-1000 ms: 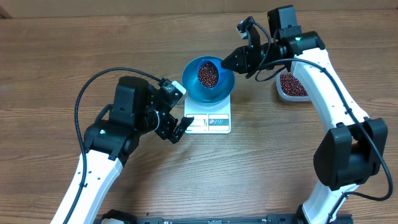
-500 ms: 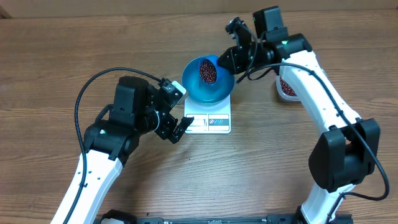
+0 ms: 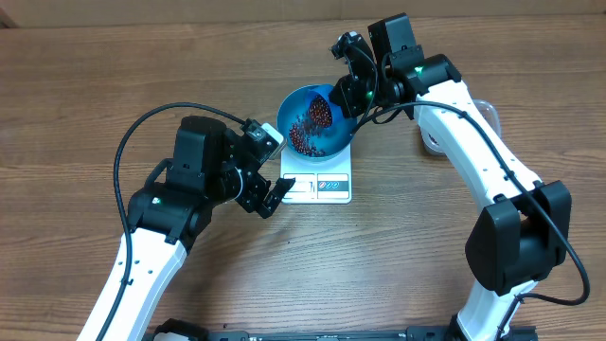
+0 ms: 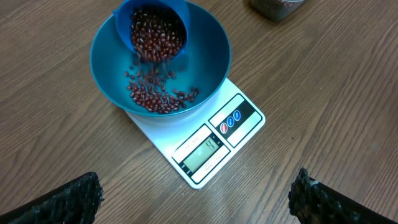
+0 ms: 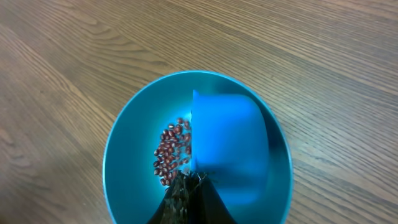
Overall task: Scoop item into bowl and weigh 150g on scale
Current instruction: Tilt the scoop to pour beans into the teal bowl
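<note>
The blue bowl (image 3: 327, 142) stands on the white scale (image 3: 322, 187). My right gripper (image 3: 347, 93) is shut on a small blue scoop (image 3: 320, 109), which is tilted over the bowl's far rim. Red-brown beans (image 4: 155, 37) slide out of the scoop (image 4: 152, 12) onto a small heap of beans (image 4: 158, 98) in the bowl (image 4: 208, 62). In the right wrist view the scoop's back (image 5: 227, 149) hides part of the bowl (image 5: 130, 155), with beans (image 5: 171, 152) beside it. My left gripper (image 3: 271, 195) hangs open and empty at the scale's near-left corner (image 4: 214, 146).
A clear plastic tub (image 3: 481, 111) sits right of the scale, mostly hidden under my right arm; its edge shows at the top of the left wrist view (image 4: 273, 6). Bare wooden table (image 3: 398, 246) surrounds the scale.
My right gripper has swung left over the bowl and tipped the scoop, so beans now spill into the bowl. The left arm has not moved.
</note>
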